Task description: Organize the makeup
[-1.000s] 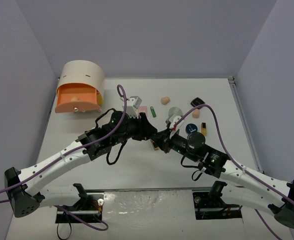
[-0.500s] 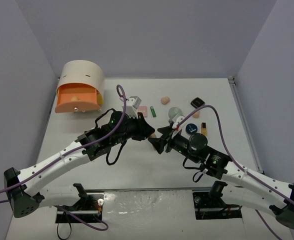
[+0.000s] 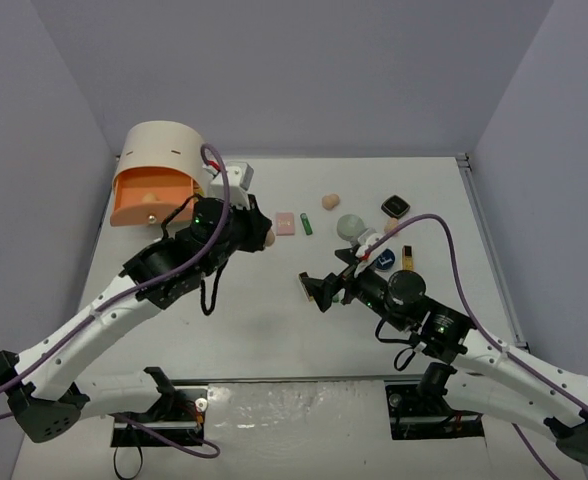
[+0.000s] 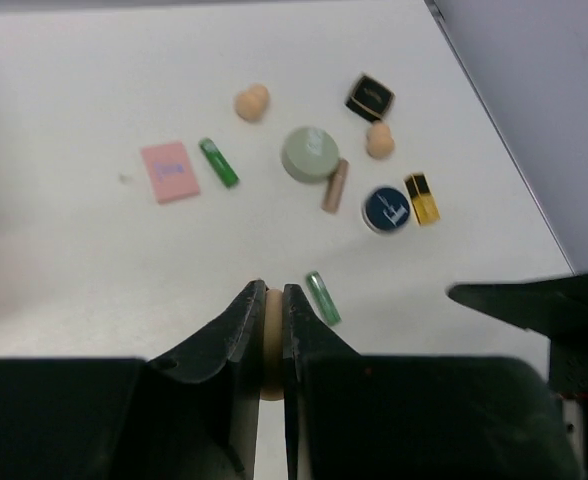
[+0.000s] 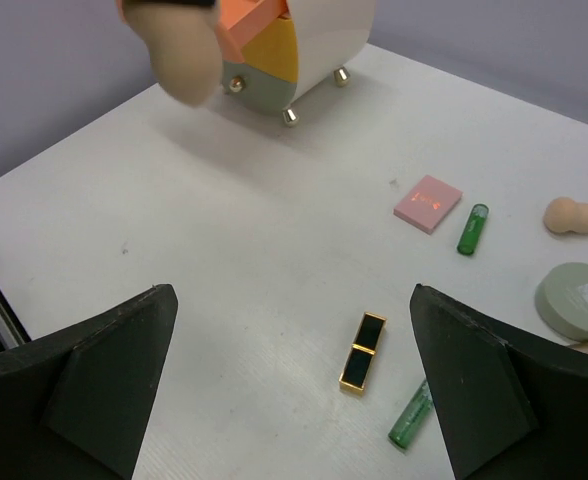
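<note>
My left gripper [image 3: 261, 238] is shut on a peach sponge [image 4: 272, 335], held in the air near the cream drum box [image 3: 164, 160]. The same sponge [image 5: 184, 50] shows at the top left of the right wrist view. My right gripper [image 3: 319, 288] is open and empty above a gold-black tube [image 5: 362, 352] and a green tube [image 5: 412, 412]. Farther back lie a pink square [image 3: 285, 224], another green tube [image 3: 306, 224], a sponge [image 3: 330, 201], a sage compact [image 3: 350, 225], a black square compact [image 3: 396, 207], a blue compact [image 3: 384, 259] and a second gold-black tube [image 3: 407, 257].
The drum box stands at the back left with its orange drawer [image 3: 149, 198] pulled open. Yellow and green drawer fronts [image 5: 274, 55] show beneath it. A grey wall [image 3: 534, 150] runs along the table's right edge.
Both grippers met at the table's centre. The left gripper shut on the sponge and carried it back-left toward the box. The right gripper opened wide and barely moved.
</note>
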`<state>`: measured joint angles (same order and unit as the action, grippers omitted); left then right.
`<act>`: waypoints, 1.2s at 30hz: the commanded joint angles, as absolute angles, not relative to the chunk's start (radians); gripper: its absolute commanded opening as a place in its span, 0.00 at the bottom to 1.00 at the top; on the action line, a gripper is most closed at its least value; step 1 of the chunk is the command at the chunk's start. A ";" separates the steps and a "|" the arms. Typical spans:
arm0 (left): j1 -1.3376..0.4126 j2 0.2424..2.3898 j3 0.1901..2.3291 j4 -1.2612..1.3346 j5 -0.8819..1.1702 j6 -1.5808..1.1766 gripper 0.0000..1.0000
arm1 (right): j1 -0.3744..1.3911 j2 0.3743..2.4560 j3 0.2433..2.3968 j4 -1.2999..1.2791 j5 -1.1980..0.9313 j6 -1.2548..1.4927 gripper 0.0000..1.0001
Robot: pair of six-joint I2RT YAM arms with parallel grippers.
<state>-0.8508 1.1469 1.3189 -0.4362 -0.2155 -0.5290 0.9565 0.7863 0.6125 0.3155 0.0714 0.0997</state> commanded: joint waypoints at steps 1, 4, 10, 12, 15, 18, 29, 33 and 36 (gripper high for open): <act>-0.618 1.115 1.405 -0.403 -0.240 -0.391 0.00 | 0.957 0.696 0.622 0.325 0.187 0.100 1.00; -0.446 1.144 1.446 -0.387 -0.179 -0.366 0.00 | 0.957 0.656 0.616 0.300 0.218 0.100 1.00; -0.219 1.252 1.516 -0.345 -0.099 -0.349 0.00 | 0.957 0.609 0.609 0.246 0.261 0.104 1.00; -0.165 1.290 1.526 -0.328 -0.068 -0.352 0.00 | 0.957 0.600 0.609 0.230 0.270 0.101 1.00; -0.075 1.344 1.535 -0.303 -0.024 -0.366 0.00 | 0.957 0.580 0.607 0.214 0.280 0.098 1.00; -0.025 1.394 1.536 -0.293 -0.001 -0.380 0.00 | 0.957 0.570 0.606 0.198 0.297 0.095 1.00; 0.034 1.462 1.494 -0.258 0.042 -0.407 0.26 | 0.957 0.574 0.610 0.184 0.313 0.091 1.00; 0.039 1.456 1.478 -0.265 0.018 -0.426 0.35 | 0.957 0.572 0.609 0.184 0.319 0.091 1.00; 0.047 1.449 1.467 -0.268 0.011 -0.433 0.40 | 0.957 0.577 0.609 0.182 0.322 0.092 1.00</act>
<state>0.0338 1.4871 1.4639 -0.3298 0.0262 -0.4132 0.9565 0.5619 0.6014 0.1281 0.2895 0.1001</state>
